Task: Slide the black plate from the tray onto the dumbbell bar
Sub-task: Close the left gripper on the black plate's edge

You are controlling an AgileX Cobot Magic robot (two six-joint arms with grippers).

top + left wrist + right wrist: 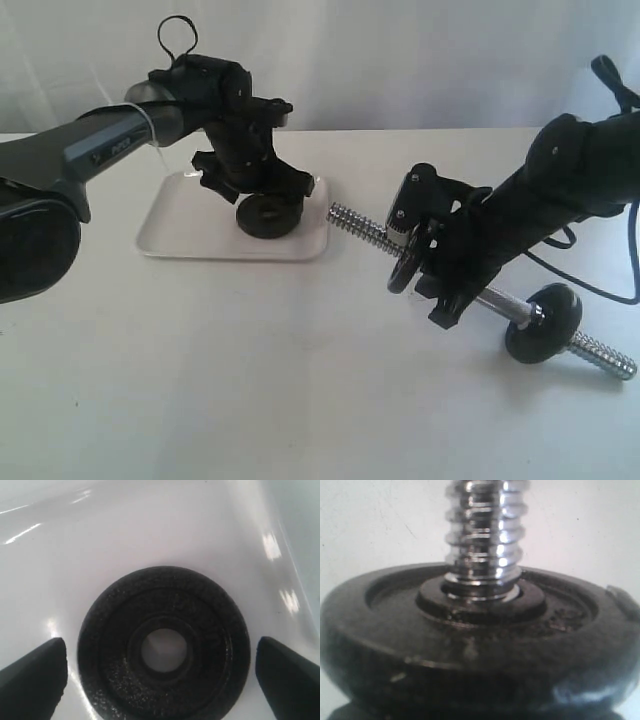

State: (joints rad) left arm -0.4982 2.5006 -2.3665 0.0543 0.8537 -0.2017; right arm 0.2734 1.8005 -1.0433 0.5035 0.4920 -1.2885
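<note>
Black plate: round, matte, pebbled, centre-holed.

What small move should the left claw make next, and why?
Probably lower the left claw slightly and close it on the black plate. Its fingers stand open on either side of the plate, which lies flat in the tray, not yet gripped, while the right claw holds the dumbbell bar with its threaded end toward the tray.

The black plate lies flat, hole up, at the right end of the white tray, between my left fingers. The chrome dumbbell bar slants, its threaded tip near the tray.
</note>
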